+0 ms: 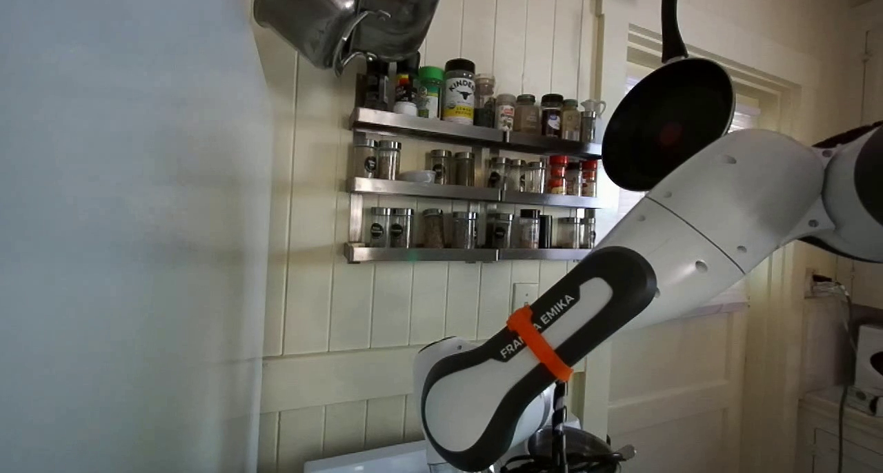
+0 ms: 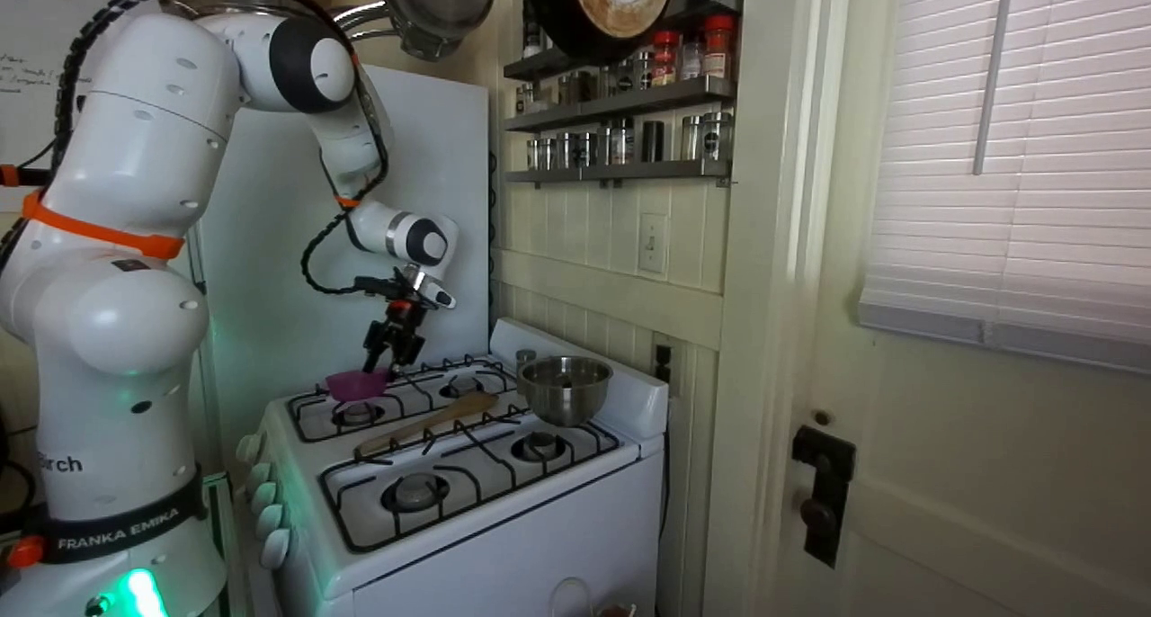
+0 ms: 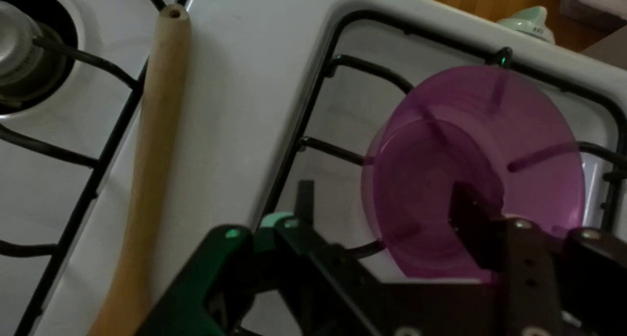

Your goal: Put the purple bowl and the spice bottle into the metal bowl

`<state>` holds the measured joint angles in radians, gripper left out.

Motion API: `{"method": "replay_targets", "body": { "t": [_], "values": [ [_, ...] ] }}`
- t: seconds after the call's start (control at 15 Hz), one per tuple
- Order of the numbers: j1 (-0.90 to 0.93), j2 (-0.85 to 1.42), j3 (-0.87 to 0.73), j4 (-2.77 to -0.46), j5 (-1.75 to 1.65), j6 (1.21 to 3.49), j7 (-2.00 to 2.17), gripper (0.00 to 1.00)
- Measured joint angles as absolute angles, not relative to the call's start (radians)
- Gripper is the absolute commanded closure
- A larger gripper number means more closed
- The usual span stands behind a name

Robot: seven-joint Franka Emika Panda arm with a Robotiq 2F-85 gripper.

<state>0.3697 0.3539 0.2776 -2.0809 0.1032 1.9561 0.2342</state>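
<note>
Spread-fingered end effector (image 3: 382, 191) straddles one side of the purple bowl (image 3: 455, 150)

A kitchen: a white gas stove (image 2: 504, 545) with black grates (image 3: 99, 163) stands against a panelled wall (image 1: 386, 307). Steel shelves (image 1: 441, 192) on that wall carry spice jars (image 1: 465, 230); steel pots (image 1: 310, 11) hang high on the left, a black frying pan (image 1: 666, 114) to their right.

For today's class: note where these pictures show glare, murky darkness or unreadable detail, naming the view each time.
Wrist view: the gripper is nearly black, tinted green toward the picture's left; in an exterior view, a green light, lower left, burns out to near white; in an exterior view, writing on the bottom-shelf spice jars is too small to read.
</note>
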Motion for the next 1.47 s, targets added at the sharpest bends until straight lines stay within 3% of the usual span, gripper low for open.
{"method": "replay_targets", "body": {
  "t": [0.33,0.4,0.87,1.47],
  "values": [
    [0.37,0.404,0.278,-2.047,0.103,1.954,0.184,0.98],
    [0.37,0.411,0.278,-2.042,0.103,1.953,0.179,1.0],
    [0.367,0.391,0.278,-2.058,0.141,1.898,0.205,0.99],
    [0.291,0.063,0.265,-2.434,0.51,2.008,0.301,0.99]
  ]
}}
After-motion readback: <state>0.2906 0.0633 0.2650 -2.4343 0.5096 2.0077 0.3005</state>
